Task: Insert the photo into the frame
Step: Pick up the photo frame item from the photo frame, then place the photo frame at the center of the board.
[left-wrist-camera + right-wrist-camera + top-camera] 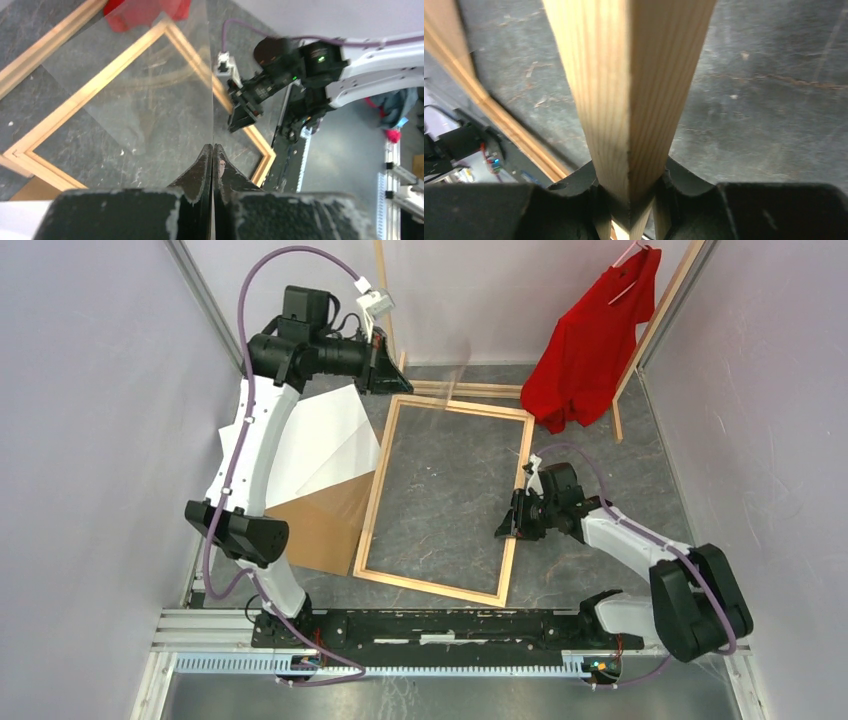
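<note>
Here, the right end effector (512, 520) is clamped on the 3 o'clock rail of the frame (440, 586), whose long axis runs 6 to 12 on the tabletop (450, 490), while the photo (325, 435) lies white side up at its 9 o'clock, nearer the left end effector (213, 150), which is pinched shut on a clear pane (150, 90).

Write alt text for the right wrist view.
The right gripper is clamped on a light wooden rail of the frame, which runs up the middle. Behind it lies a dark grey surface, with another frame rail at left.
</note>
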Controlling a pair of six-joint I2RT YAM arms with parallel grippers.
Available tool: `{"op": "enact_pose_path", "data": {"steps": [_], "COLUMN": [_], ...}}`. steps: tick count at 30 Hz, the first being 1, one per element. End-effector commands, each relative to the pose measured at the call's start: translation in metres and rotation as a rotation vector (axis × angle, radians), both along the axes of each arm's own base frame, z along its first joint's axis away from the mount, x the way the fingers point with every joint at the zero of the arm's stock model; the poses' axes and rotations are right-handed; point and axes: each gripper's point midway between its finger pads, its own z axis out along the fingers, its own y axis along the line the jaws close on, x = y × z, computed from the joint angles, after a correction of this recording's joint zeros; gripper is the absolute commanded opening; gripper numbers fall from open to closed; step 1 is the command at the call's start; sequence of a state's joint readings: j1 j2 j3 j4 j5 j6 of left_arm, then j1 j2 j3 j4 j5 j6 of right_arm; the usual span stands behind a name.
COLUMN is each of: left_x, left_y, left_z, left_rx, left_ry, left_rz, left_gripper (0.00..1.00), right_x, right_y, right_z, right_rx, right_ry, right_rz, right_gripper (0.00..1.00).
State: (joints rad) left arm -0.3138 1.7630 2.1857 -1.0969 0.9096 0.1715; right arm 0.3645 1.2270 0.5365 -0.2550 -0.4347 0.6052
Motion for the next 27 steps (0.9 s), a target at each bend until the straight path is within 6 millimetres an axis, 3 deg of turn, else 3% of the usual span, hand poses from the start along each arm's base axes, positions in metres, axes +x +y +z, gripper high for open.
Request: {"op": "enact_pose_path", "data": {"steps": [1, 5, 7, 10, 15, 22, 24, 27], "left_x": [-0.023, -0.042, -0.05, -0.053, -0.036, 0.004, 0.01, 0.012], "left_y": [0.003, 0.008, 0.01, 0.011, 0.018, 0.047, 0.057, 0.067], "left_z": [0.086, 0.133, 0.145, 0.149, 0.138, 0.101, 0.091, 0.085], "left_rx": [-0.238, -0.398, -0.444, -0.454, -0.388, -0.145, -0.078, -0.021], "left_ry": [-0.08, -0.067, -0.115, -0.113, -0.203, -0.396, -0.424, -0.461], "left_rz": [-0.064, -0.126, -0.16, -0.165, -0.062, 0.179, 0.229, 0.268], "left_gripper": [0.02, 0.02, 0.02, 0.02, 0.02, 0.02, 0.02, 0.02], "right_x": [0.019, 0.023, 0.027, 0.031, 0.033, 0.019, 0.015, 0.013], "right_y": [-0.022, -0.027, -0.031, -0.036, -0.049, -0.069, -0.073, -0.074], "right_z": [-0.018, -0.031, -0.035, -0.04, -0.049, -0.064, -0.066, -0.066], "right_rx": [-0.19, -0.236, -0.266, -0.311, -0.396, -0.497, -0.506, -0.503], "right_ry": [-0.062, -0.025, -0.023, -0.021, 0.019, 0.087, 0.089, 0.088], "right_rz": [0.021, 0.014, 0.008, 0.005, -0.011, -0.037, -0.059, -0.08], "right_gripper": [0.03, 0.02, 0.01, 0.01, 0.02, 0.09, 0.16, 0.4]}}
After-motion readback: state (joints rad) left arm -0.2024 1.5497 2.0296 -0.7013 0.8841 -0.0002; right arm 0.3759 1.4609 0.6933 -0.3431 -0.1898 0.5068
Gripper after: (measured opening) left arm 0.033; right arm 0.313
